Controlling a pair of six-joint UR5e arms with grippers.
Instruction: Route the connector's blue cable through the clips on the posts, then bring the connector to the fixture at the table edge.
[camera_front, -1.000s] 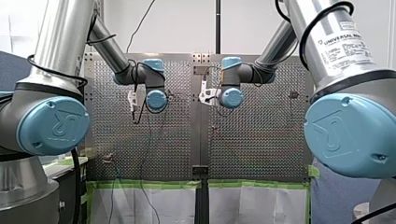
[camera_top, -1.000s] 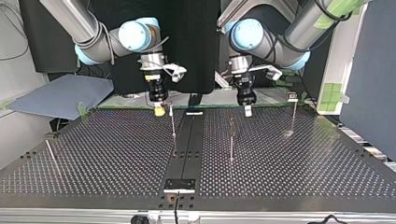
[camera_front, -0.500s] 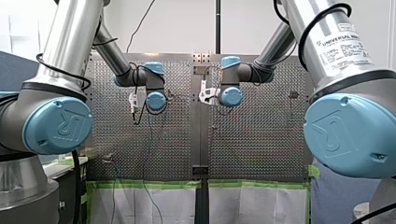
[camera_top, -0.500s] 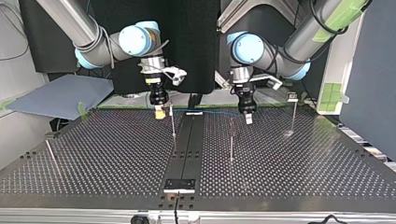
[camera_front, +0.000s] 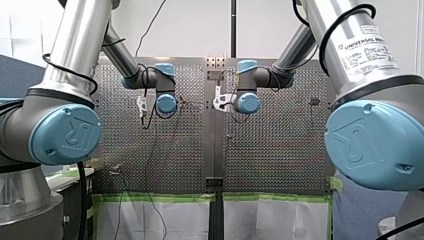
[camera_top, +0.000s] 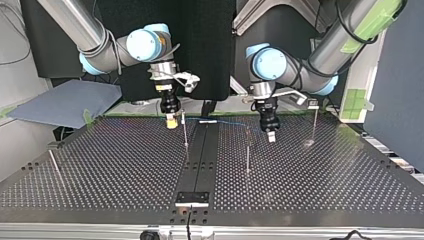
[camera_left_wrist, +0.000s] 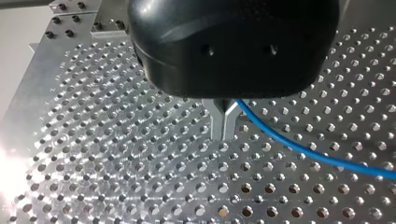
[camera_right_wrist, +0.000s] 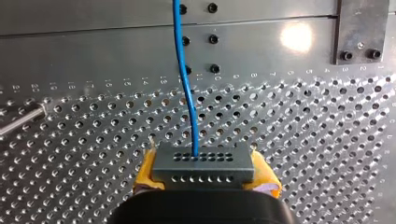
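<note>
My right end effector (camera_right_wrist: 205, 173) clamps the grey connector (camera_right_wrist: 204, 161) between yellow pads (camera_right_wrist: 145, 173) at the top view's upper centre-left. My left end effector (camera_left_wrist: 224, 126) is closed on the blue cable (camera_left_wrist: 299, 144), apparently to hold it taut for routing. Thin posts (camera_top: 247, 150) stand between this span and the fixture (camera_top: 192, 198) at the worktop's (camera_top: 325, 190) lower edge.

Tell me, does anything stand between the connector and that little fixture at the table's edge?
One thing, nearly: in the top view a thin post stands just beside the connector in my right gripper, close to the straight line to the fixture at the near edge. Nothing else visible lies between them.
</note>
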